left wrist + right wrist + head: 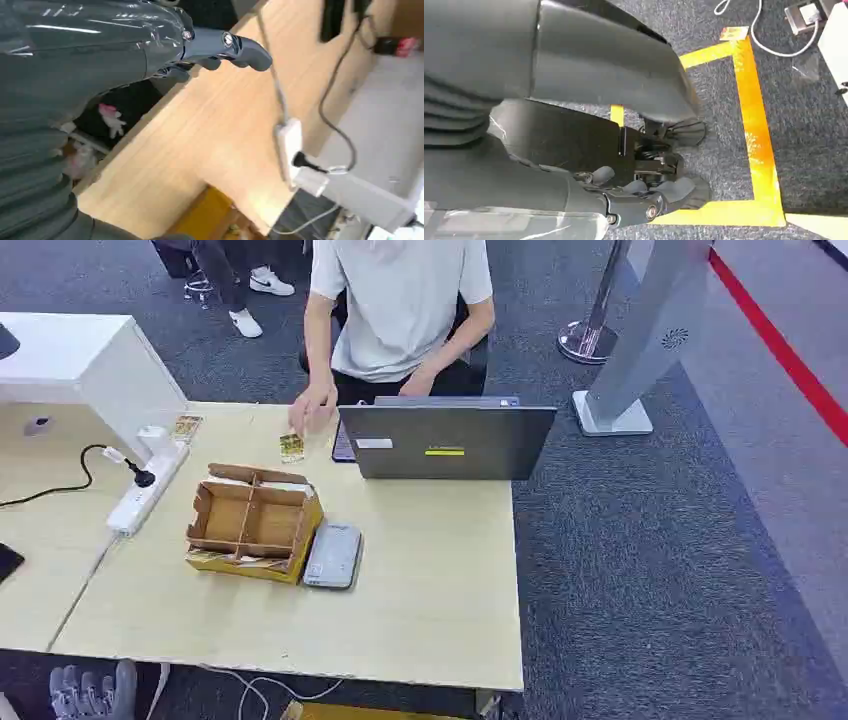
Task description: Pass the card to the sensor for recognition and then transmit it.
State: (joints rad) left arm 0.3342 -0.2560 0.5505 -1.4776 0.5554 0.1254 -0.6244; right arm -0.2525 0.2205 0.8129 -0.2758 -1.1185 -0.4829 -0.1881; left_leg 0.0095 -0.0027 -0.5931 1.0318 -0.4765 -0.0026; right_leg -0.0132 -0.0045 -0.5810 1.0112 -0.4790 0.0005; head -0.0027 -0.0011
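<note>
A small card [291, 447] lies on the wooden table [430, 620] at its far side, just under the fingertips of a seated person's hand [313, 410]. The grey flat sensor [333, 554] lies beside a cardboard divider box [252, 525] near the table's middle. My left hand [95, 690] is below the table's near left corner, fingers apart and holding nothing; the left wrist view has the left hand [150, 45] above the table edge. My right hand [634, 200] hangs over the carpet, loosely spread and holding nothing.
A grey laptop [445, 440] stands open in front of the person. A white power strip [145, 490] with a black plug lies at the left, next to a second card [186, 427]. A white cabinet [90, 360] is at the far left. Yellow tape [754, 125] marks the carpet.
</note>
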